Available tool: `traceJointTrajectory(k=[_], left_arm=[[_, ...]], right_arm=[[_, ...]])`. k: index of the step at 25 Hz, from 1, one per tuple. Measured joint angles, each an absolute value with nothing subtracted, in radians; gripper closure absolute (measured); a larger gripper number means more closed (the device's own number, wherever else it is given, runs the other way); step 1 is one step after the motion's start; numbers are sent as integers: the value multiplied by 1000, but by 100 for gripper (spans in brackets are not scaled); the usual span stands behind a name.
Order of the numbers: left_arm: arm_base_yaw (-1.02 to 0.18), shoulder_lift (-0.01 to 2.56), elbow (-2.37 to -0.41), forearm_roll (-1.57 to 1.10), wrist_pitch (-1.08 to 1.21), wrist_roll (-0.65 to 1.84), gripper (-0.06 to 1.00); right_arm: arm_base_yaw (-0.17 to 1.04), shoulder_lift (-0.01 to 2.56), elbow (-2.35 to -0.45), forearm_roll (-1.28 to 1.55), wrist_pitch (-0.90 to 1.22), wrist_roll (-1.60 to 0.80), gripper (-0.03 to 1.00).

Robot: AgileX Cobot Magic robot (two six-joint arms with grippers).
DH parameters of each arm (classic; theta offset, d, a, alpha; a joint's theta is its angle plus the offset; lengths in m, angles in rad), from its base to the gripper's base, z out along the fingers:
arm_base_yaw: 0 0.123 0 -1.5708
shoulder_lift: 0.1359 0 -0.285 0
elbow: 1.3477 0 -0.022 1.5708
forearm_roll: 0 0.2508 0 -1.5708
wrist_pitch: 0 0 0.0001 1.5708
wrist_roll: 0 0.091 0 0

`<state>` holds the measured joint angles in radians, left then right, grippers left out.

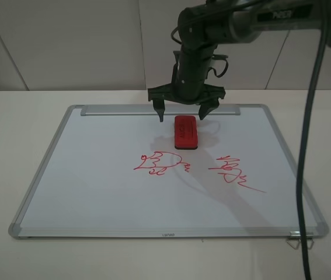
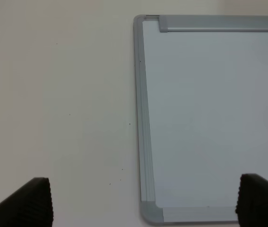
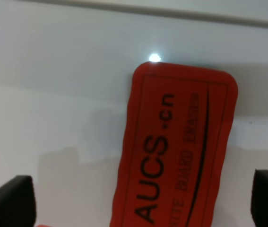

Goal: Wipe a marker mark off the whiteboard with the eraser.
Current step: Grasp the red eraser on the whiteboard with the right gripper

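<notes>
Eraser [image 1: 185, 132] flat on whiteboard [image 1: 95, 175]; right end effector [image 1: 183, 115] above w/ jaws spread to straddle it; left end effector [image 2: 150, 198] also spread, empty.

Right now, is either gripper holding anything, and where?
Nothing held. Right gripper hangs open over the eraser, which lies on the whiteboard; left gripper open, empty.

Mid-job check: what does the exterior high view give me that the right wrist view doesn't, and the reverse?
Only exterior high: the whole whiteboard, the loopy marker mark and the spiky scribble in full, with the right gripper above the eraser. Only right wrist: the eraser's dark lettering, AUCS.cn, up close. Both: the eraser lying on the whiteboard, fingers spread either side, not gripping it.
</notes>
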<state>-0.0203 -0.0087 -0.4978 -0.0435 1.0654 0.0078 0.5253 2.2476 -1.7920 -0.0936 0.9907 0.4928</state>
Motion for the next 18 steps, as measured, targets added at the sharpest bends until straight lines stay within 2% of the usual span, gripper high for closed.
traceJointTrajectory(k=[18], left_arm=[[-20, -9, -498, -44, 1065, 8, 17]], right_arm=[[523, 2330, -1794, -193, 947, 604, 14]])
